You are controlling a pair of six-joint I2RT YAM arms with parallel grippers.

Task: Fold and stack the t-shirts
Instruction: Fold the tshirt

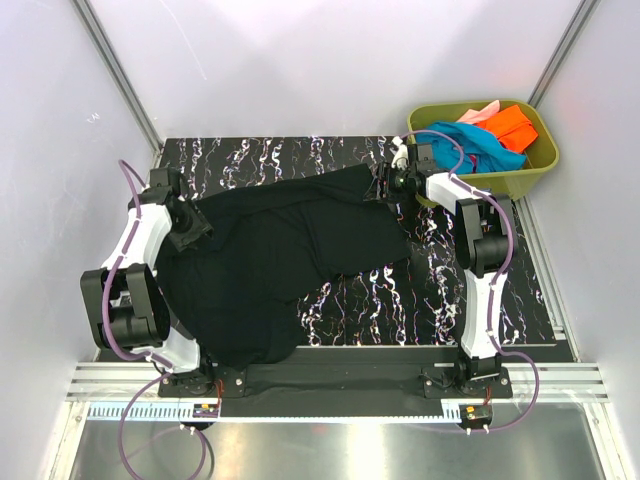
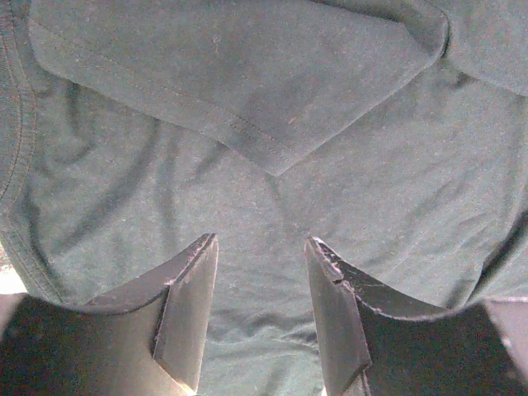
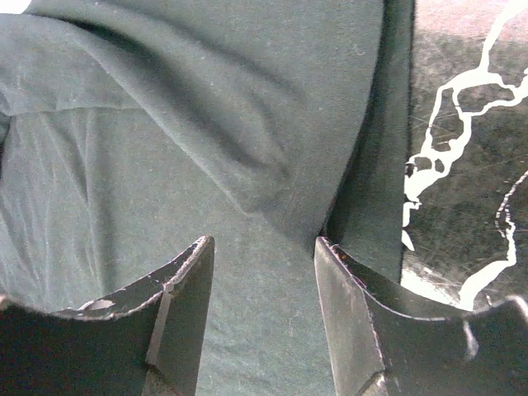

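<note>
Both grippers over the black t-shirt [image 1: 270, 265], fingers spread apart.
The left gripper [image 2: 260, 247] is hanging with its jaws parted above the shirt's 9 o'clock edge, and the right gripper [image 3: 262, 247] is gaping above its 1 o'clock corner, just inside the hem. The shirt is lying rumpled across the marbled table [image 1: 420, 300]. At the table's 2 o'clock, the teal t-shirt [image 1: 478, 142], orange t-shirt [image 1: 515, 125] and pink t-shirt [image 1: 481, 113] are sitting heaped in the olive-green tub [image 1: 535, 172].
</note>
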